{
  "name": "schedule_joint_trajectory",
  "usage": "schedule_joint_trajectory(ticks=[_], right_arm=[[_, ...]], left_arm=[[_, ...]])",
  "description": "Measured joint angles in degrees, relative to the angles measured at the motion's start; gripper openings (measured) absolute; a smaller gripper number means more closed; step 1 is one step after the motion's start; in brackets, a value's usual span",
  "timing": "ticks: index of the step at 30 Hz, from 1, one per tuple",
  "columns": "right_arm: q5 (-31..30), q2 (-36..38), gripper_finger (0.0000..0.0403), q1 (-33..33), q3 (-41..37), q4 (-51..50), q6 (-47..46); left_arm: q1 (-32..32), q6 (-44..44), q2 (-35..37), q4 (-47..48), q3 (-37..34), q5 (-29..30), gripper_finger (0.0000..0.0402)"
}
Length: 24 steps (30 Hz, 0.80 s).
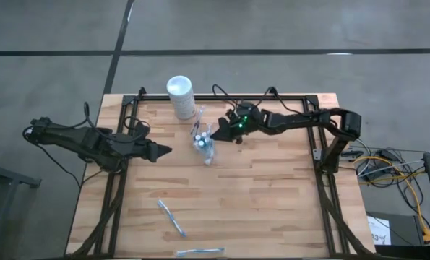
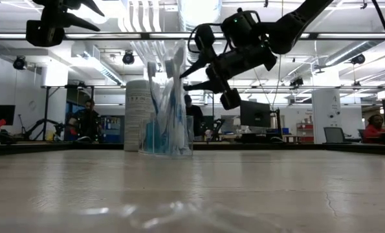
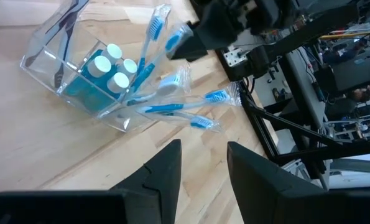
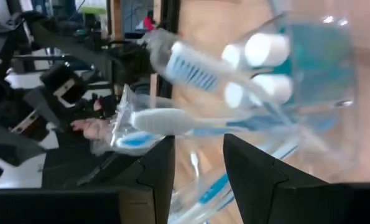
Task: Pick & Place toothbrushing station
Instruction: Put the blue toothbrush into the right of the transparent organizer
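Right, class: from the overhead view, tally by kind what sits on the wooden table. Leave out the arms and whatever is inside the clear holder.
White cylindrical container: 1
Clear plastic holder: 1
Toothbrushes lying apart from the holder: 2 (first toothbrush, second toothbrush)
Total: 4

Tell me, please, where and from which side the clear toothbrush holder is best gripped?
Probably by the bare clear wall of the toothbrushing station, low down, coming from above on the side away from the brush heads. It stands upright, and the toothbrushes fan out over its top toward the right gripper.
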<state>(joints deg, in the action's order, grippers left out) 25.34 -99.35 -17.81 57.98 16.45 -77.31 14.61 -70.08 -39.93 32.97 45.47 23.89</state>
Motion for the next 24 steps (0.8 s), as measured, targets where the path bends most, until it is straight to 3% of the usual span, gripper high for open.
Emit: schedule_joint_trajectory(ticks=[9, 17, 24], right_arm=[[-1.8, -0.1, 0.0132, -1.9, -0.4, -13.1, 3.7], [-6.3, -0.1, 0.0132, -0.6, -1.1, -13.6, 3.5], [-6.5, -0.2, 0.0132, 1.4, -2.1, -13.0, 0.9]], left_arm=[[0.0, 1.2, 0.3, 0.0, 0.0, 0.0, 0.0133], [0.0, 1.4, 0.4, 0.0, 0.0, 0.1, 0.0133], [0.0, 1.4, 0.6, 0.0, 0.0, 0.1, 0.0133]])
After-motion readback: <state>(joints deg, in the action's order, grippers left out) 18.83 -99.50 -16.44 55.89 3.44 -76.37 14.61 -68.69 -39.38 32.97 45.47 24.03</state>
